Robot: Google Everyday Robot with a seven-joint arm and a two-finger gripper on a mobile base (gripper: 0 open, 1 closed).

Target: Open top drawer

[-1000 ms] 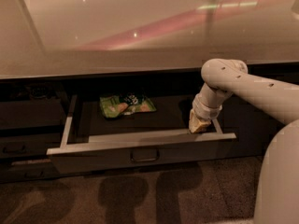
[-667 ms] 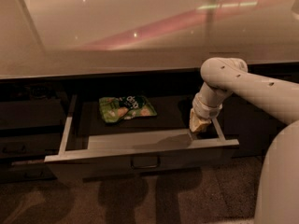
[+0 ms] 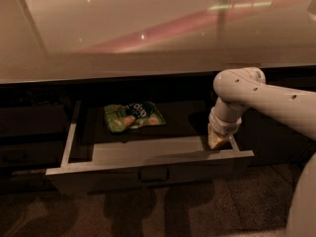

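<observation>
**Drawer open beneath the counter**

A pale glossy counter (image 3: pixel 148 43) spans the far side. Below it the top drawer (image 3: pixel 148 152) stands pulled out toward the near side. A white arm (image 3: pixel 266 100) reaches in from the right. 1 green snack bag (image 3: pixel 133 116) lies at the drawer's far side. The pincer (image 3: pixel 218 139) sits in the right near corner, just behind the front panel; its state cannot be told.

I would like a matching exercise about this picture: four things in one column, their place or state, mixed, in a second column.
1. top drawer
2. green bag
3. gripper
4. countertop

a. at the drawer's right front corner
b. pulled out
c. pale, glossy, above the drawer
d. on the drawer floor, near the back

Pairs: 1-b, 2-d, 3-a, 4-c
</observation>
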